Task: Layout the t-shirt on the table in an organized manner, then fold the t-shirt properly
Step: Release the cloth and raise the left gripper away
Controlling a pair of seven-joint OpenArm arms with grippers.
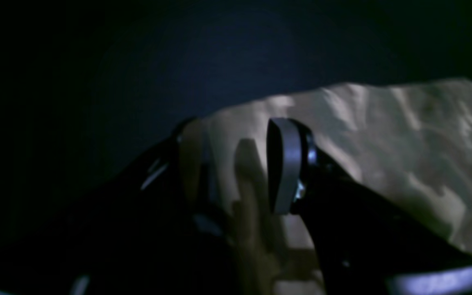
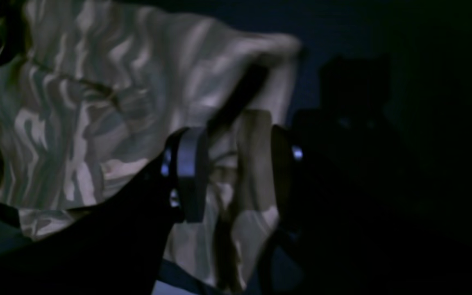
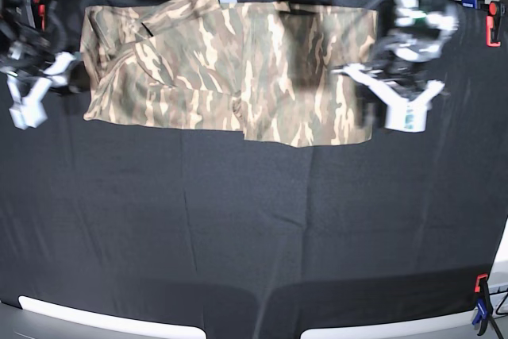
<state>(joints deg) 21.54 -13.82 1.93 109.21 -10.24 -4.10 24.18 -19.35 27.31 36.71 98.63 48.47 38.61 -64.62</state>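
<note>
shirt (image 3: 230, 69): spread along the far side of the table (image 3: 238, 228), partly folded, sleeve end rumpled.
handling: likely light, limp, prone to sag; best taken at edges or corners.
left gripper (image 3: 394, 94): jaws apart at the shirt's edge, cloth below them, not pinched.
right gripper (image 3: 36, 89): likewise parted.
hidden: wrist views dark; contact with cloth unclear.
</note>
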